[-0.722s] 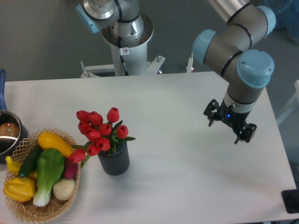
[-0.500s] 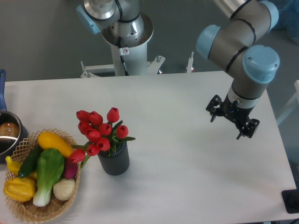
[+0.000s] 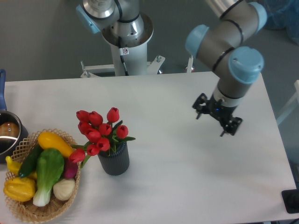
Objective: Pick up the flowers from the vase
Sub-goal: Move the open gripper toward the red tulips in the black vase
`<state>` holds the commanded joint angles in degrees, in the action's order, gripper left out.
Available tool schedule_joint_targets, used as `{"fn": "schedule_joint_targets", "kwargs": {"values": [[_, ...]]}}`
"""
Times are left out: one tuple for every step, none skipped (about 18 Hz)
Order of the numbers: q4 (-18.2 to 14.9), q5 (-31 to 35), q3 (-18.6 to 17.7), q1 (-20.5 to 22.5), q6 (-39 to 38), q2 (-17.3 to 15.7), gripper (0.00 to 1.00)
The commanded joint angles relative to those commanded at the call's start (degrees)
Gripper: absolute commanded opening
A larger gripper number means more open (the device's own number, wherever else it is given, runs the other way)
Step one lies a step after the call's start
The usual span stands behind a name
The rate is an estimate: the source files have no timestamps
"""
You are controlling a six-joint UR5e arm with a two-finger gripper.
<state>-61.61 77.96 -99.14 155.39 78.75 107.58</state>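
– Moved since last frame?
– Gripper point(image 3: 214, 118) shifted left, toward table middle. Everything else unchanged.
– Near edge?
– Wicker basket point(image 3: 28, 209) of toy vegetables point(image 3: 46, 171), bottom left. Just right of it, vase point(image 3: 115, 160) upright on table point(image 3: 187, 177), flowers point(image 3: 99, 129) seated in it, leaning left over basket rim.
– Further back?
– Gripper well right of vase, hovering, fingers apart, clamped on nothing. Pot point(image 3: 8, 133) at left edge. Arm base point(image 3: 125, 32) behind table.
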Motion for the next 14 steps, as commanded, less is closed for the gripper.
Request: {"fn": "schedule_joint_targets", "kwargs": {"values": [[-0.3, 0.0, -0.3, 0.3, 0.0, -0.8, 1.0], [-0.9, -0.4, -0.7, 0.5, 0.0, -1.8, 1.0], [-1.6, -2.3, -0.9, 0.4, 0.0, -2.1, 1.0], [-1.7, -5.4, -1.4, 0.1, 0.0, -2.5, 1.0], [-1.6, -8.6, -2.3, 0.0, -0.1, -3.2, 1.0], [-1.5, -11.0, -2.7, 0.0, -0.1, -3.9, 1.0], [-1.6, -12.6, -2.7, 0.1, -0.6, -4.4, 1.0], [-1.7, -13.4, -2.7, 0.1, -1.0, -4.7, 1.0], [-1.7, -13.6, -2.9, -0.3, -1.1, -4.7, 1.0], [-1.7, -13.8, -2.9, -1.2, -1.3, -4.9, 1.0], [-1.8, -13.8, -2.9, -1.9, -2.0, -5.3, 1.0], [-1.8, -14.5, -3.1, -2.1, -2.5, -5.5, 1.0], [-1.9, -16.9, -3.7, -2.0, -2.6, -5.9, 1.0], [-1.9, -20.5, -4.3, -2.0, -2.6, -6.4, 1.0]]}}
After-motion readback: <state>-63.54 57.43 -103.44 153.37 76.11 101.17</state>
